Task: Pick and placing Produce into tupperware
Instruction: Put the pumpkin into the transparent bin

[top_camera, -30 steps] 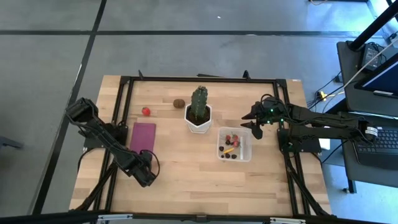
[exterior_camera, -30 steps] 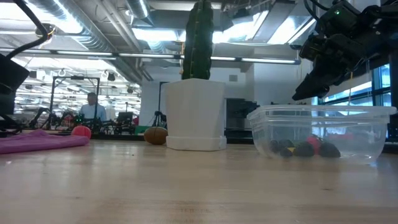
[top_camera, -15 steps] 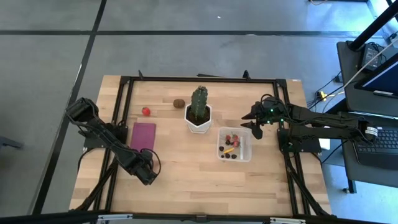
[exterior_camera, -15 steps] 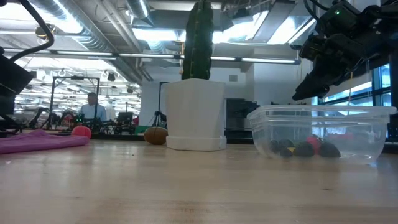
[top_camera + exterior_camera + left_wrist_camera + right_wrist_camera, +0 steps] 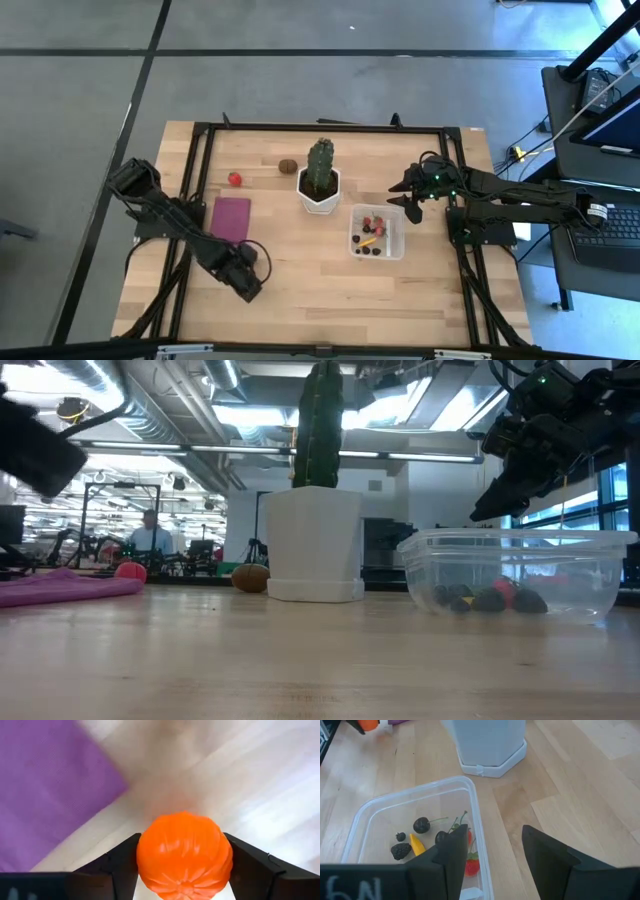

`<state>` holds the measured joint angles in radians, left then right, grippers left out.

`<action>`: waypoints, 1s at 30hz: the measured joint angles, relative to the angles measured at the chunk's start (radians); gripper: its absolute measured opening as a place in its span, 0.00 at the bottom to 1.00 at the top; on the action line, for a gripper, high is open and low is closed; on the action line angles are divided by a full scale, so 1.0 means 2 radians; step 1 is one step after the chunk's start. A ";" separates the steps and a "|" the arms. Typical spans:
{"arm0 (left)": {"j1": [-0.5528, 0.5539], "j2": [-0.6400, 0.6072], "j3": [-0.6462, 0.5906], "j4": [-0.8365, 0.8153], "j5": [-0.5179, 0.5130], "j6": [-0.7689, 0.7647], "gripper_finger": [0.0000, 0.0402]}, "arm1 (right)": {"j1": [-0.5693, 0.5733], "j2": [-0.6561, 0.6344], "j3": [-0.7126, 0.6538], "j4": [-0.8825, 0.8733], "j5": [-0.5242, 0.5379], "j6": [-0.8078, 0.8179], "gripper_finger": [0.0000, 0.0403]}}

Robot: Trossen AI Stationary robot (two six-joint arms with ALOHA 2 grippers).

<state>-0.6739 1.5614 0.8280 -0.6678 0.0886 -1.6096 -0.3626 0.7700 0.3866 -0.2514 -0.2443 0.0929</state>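
Left gripper (image 5: 247, 283) sits over the table (image 5: 300, 300) toward its front-left, just off the front-right corner of the purple mat (image 5: 230, 218). Its fingers are pinched on an orange piece (image 5: 184, 854): glossy plastic, round, ribbed like a small pumpkin. Both wrist views show that grip; in the high view the piece is hidden under the gripper.

Mat is flat, rectangular, fine woven texture in the wrist view; in the low view it reads as a thin rumpled strip at the left edge. Behind it, near the back edge, a small round red piece (image 5: 234, 179) and a brown kiwi-like oval (image 5: 288, 166) lie loose on the light wood planks, well apart from the tupperware (image 5: 397, 243).

Centre: green ribbed cactus (image 5: 320, 165) upright in a white hexagonal pot (image 5: 319, 203), smooth and faceted.

Just right of the pot: the tupperware, clear thin plastic, squarish with rounded corners. The right wrist view resolves its contents: dark stemmed berries (image 5: 421, 825), a bumpy black one, a yellow-orange wedge (image 5: 417, 845), red strawberry-like pieces (image 5: 471, 866). The low view shows only dark and red blobs through the wall.

Right gripper (image 5: 408, 198) hangs above the table beside the tupperware's back-right corner, fingers spread, nothing between them.
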 joint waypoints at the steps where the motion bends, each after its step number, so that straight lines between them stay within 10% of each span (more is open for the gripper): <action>1: 0.006 0.000 0.005 0.004 0.000 0.011 0.59 | 0.000 0.000 0.000 0.000 0.000 0.000 0.47; 30: 0.223 0.086 0.074 0.587 -0.222 0.641 0.59 | 0.000 0.000 0.000 0.001 0.000 -0.009 0.47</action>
<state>-0.2278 1.7329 0.9766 0.5063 -0.3562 -0.3280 -0.3623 0.7700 0.3866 -0.2499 -0.2443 0.0744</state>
